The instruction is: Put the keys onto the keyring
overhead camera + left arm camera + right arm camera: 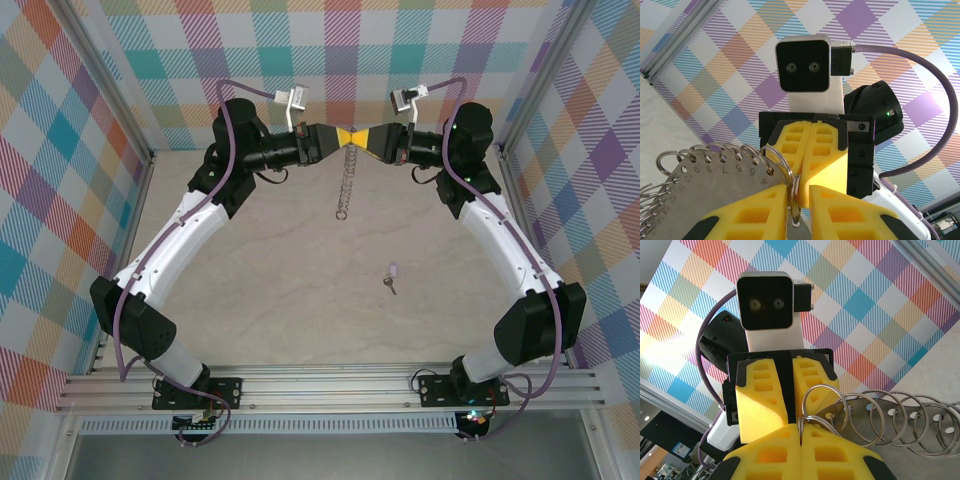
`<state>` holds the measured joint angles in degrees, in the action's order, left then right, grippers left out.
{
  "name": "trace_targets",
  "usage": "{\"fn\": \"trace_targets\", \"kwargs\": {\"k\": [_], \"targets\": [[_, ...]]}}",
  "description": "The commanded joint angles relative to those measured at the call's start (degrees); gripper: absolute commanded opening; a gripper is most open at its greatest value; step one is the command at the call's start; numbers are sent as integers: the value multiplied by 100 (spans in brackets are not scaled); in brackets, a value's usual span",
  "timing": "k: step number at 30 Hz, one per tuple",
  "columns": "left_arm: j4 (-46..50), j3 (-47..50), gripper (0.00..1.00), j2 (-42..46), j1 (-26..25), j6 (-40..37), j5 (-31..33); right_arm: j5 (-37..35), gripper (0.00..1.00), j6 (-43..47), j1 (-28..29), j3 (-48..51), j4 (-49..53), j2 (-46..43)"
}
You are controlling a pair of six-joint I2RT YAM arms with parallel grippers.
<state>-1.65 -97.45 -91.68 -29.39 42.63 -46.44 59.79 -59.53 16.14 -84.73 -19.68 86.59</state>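
The keyring (347, 180) is bare metal: glossy wire loops and a dull brushed plate. The fingers (752, 215) of the left gripper (799, 194) on it are matt yellow plastic. Below the keyring, the table (280, 300) looks smooth, pale and faintly marbled. The key (393, 272) has a pale plastic-looking tag and a dark metal shaft.

the keyring (715, 172) plate gets cut off at the lower left edge, and the key (393, 277) is too tiny for detail
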Motion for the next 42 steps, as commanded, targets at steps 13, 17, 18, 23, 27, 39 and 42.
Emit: {"fn": "trace_targets", "kwargs": {"k": [13,17,18,23,27,39,42], "targets": [[-147,-37,12,111,-195,-59,-194,-231,0,38,-23,141,-123,-61],[-97,-92,12,78,-238,-64,-142,-231,0,20,-23,167,-139,-85],[-54,-106,12,73,-249,-83,-124,-234,0,7,-21,182,-145,-89],[224,-183,0,60,-330,-375,94,-245,0,-42,-15,202,-171,-98],[279,-200,0,49,-331,-554,161,-260,6,28,-23,121,123,-116],[1443,-822,0,-35,-331,-1886,67,-428,54,567,-615,93,1553,-705],[2018,-1180,0,-142,-331,-2292,-55,-446,54,1098,-683,-94,2314,-809]]}}
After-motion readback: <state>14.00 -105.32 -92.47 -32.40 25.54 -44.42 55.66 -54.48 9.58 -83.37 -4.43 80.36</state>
